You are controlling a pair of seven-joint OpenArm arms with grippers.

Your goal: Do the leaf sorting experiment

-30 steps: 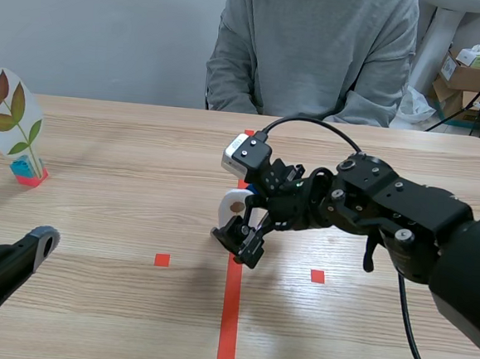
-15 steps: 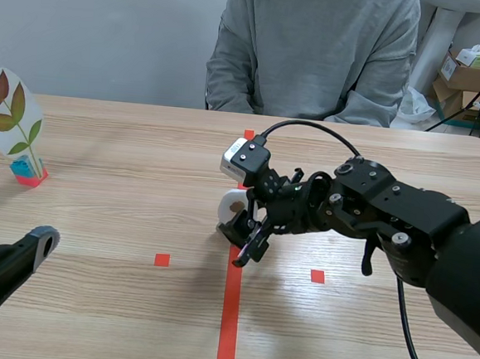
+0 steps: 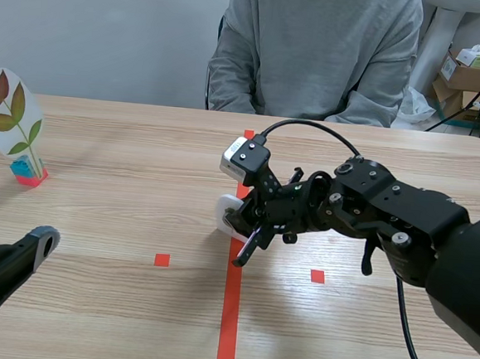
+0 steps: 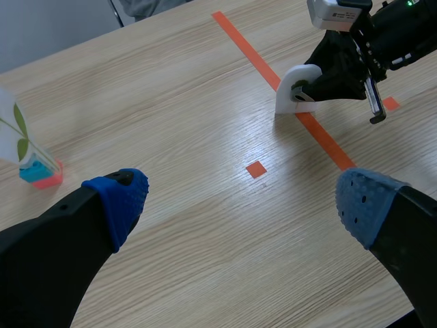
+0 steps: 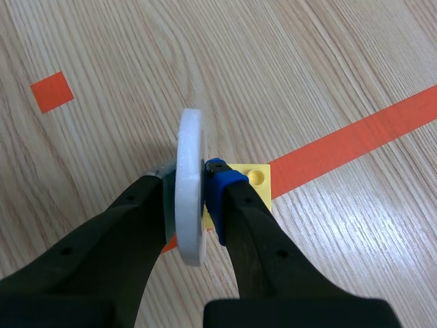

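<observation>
The card (image 5: 189, 147), a white plate seen edge-on, is clamped between the right fingers (image 5: 246, 205), which are closed on its two faces. It stands at the middle of the surface (image 3: 121, 212), with its yellow base (image 5: 256, 179) at the tape line (image 5: 355, 133). Whether the base is resting on the wood or is just lifted cannot be told. The left fingers (image 4: 113, 198) are spread wide with nothing between them, high above the near left and well apart from the card.

The main risk is judged to be rotation in the grip. The plate is thin and smooth and is held low, so it could pivot between the pads once raised, and the base would swing with it. It cannot be told whether the base is fixed or only slotted on. If slotted, it might be left behind or dropped when the card is carried.

A topple is also possible on release. The base is small, so if the card is set down tilted or let go above the surface, it is likely to fall flat.

Another leaf card (image 3: 8, 115) stands at the far left. If the held card is taken that way, it could be knocked over by a low or wide approach.
</observation>
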